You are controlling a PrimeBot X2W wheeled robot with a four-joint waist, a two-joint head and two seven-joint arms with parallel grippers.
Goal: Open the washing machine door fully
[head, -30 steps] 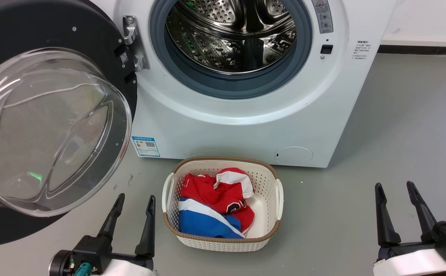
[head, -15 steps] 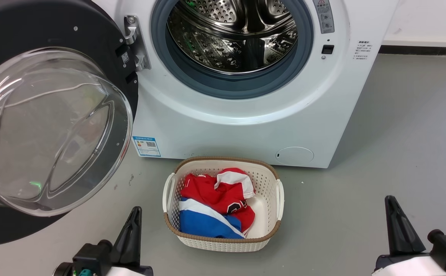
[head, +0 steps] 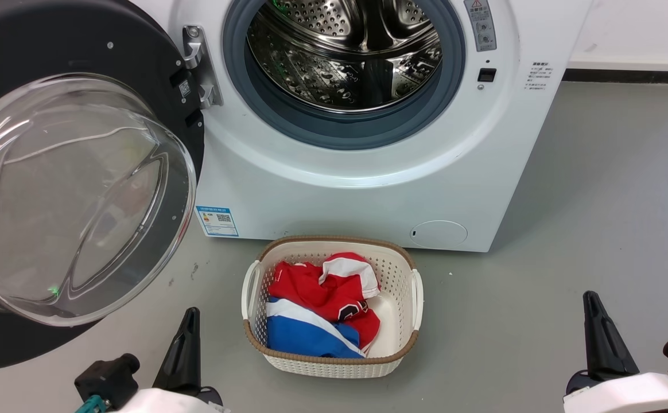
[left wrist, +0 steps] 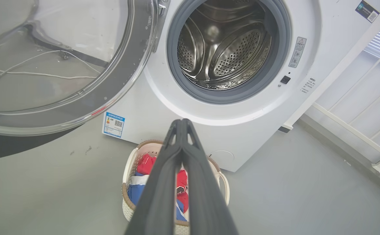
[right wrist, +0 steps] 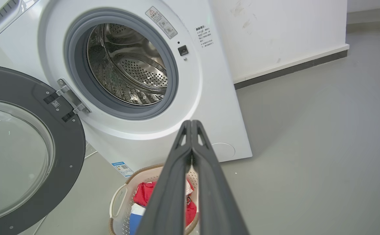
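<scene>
The washing machine door (head: 76, 172) is a big round black disc with a bulging clear glass bowl. It hangs swung wide open to the left of the machine on a metal hinge (head: 196, 63), and it also fills the upper left of the left wrist view (left wrist: 46, 68) and the left of the right wrist view (right wrist: 17, 147). My left gripper (head: 187, 321) is low at the bottom left, below the door and apart from it, shut on nothing. My right gripper (head: 592, 307) is at the bottom right, far from the door, shut and empty.
The white washing machine (head: 368, 189) stands ahead with its steel drum (head: 345, 51) and grey ring exposed. A cream basket (head: 408, 269) holding red and blue clothes (head: 317, 304) sits on the grey floor between my grippers. A white wall runs at the right.
Both grippers went from open to shut and dropped lower in the head view. The door has not moved.
</scene>
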